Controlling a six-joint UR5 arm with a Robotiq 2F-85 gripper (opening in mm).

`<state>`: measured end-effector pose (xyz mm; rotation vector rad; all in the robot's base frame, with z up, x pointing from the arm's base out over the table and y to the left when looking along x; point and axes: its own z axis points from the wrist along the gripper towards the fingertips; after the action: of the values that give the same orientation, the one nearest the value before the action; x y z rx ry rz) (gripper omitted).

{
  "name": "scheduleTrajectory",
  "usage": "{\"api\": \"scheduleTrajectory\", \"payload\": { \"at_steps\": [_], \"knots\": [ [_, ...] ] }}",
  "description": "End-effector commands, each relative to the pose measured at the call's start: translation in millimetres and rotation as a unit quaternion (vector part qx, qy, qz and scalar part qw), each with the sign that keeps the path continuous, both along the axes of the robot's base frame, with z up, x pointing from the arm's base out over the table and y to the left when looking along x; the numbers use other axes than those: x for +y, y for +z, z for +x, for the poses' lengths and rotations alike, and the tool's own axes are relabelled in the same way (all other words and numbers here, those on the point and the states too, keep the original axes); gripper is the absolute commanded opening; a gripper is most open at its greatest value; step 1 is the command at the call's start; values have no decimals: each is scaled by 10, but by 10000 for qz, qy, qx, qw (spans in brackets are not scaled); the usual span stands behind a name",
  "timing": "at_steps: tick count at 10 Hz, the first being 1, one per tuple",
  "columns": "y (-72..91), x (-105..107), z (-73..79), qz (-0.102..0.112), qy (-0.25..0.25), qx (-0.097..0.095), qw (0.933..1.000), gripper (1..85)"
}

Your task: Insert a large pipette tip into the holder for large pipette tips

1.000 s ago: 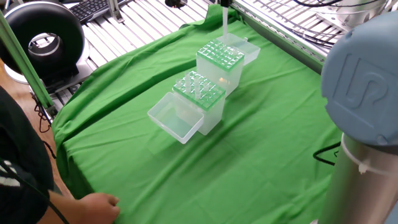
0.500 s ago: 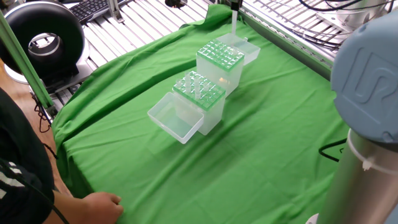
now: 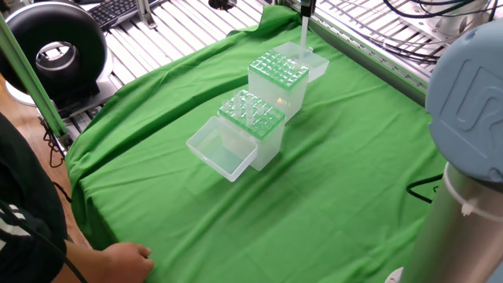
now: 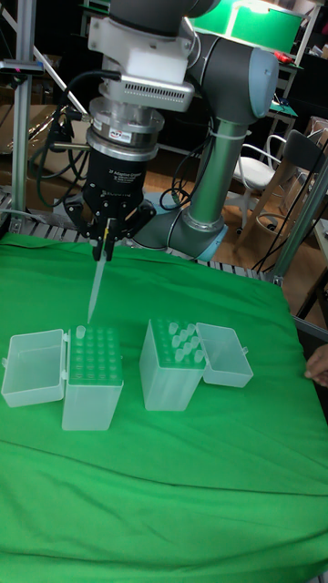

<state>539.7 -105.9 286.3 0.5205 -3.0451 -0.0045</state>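
The holder for large pipette tips (image 3: 278,73) (image 4: 94,363) is the translucent box with the green grid top. Its clear lid (image 3: 312,60) (image 4: 34,366) hangs open beside it. My gripper (image 3: 306,9) (image 4: 103,244) is shut on the upper end of the large pipette tip (image 3: 304,33) (image 4: 95,290). The tip points down and leans slightly. In the tall fixed view its lower end hovers just above the corner of the holder's grid on the lid side, not in a hole.
A second box (image 3: 253,118) (image 4: 169,360) bristling with clear tips stands beside the holder, its lid (image 3: 222,148) (image 4: 226,352) open. A person's hand (image 3: 119,258) (image 4: 319,365) rests at the cloth's edge. The arm's column (image 3: 470,157) fills the right. Metal rails (image 3: 354,35) border the table.
The gripper with the tip has moved right in the fixed view, from over the holder's back edge toward its lid side. The boxes and the hand have stayed put.
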Motion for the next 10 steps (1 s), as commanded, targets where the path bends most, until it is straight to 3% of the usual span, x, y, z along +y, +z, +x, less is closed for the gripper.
{"api": "scheduleTrajectory", "payload": {
  "at_steps": [1, 10],
  "knots": [
    [-23, 31, 3, 76, -20, -22, 10000, 17],
    [-196, 58, 33, 106, -58, -99, 9999, 17]
  ]
}}
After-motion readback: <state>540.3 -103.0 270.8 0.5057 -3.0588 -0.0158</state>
